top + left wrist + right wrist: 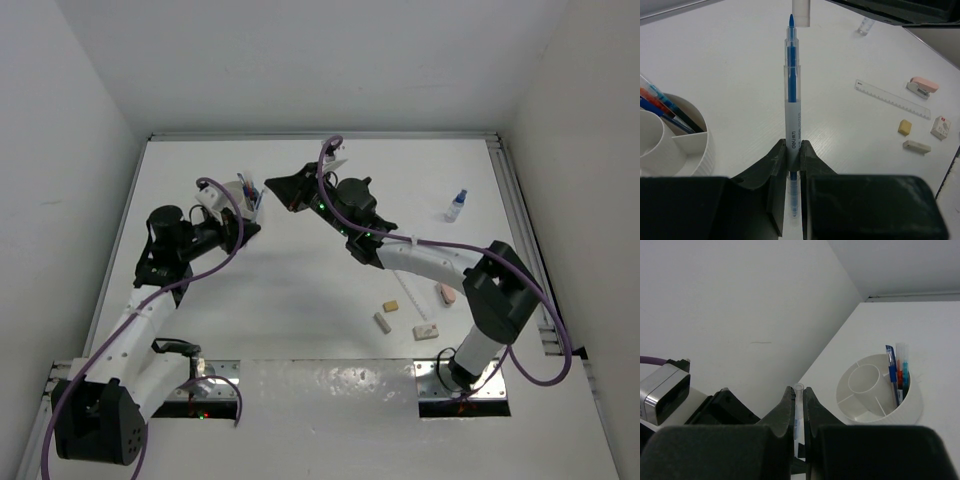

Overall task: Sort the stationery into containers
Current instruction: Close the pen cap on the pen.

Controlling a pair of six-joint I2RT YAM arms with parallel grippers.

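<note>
Scene: two robot arms meet above a white desk, just beside a round white tub with inner dividers.
Left pincer: closed narrow on the lower barrel of a blue pen.
Right pincer: closed narrow on a clear pen cap.
Pen position: in the air just beside the tub, not touching it.
Pen axis: the long axis runs crosswise to the left pincer. The bare blue tip points at the cap's open end and seems a little to one side of it.
Tub contents: blue and red-orange pens lean in one outer compartment.
Elsewhere: a clear ruler, erasers and a small bottle lie well apart from the tub, beyond the pen.
Step, as judged: capping the pen before it goes into the tub.
Doing it well: line the cap's bore up with the tip first, then push only along the pen's axis. Keep both grips firm so the barrel does not slide.
</note>
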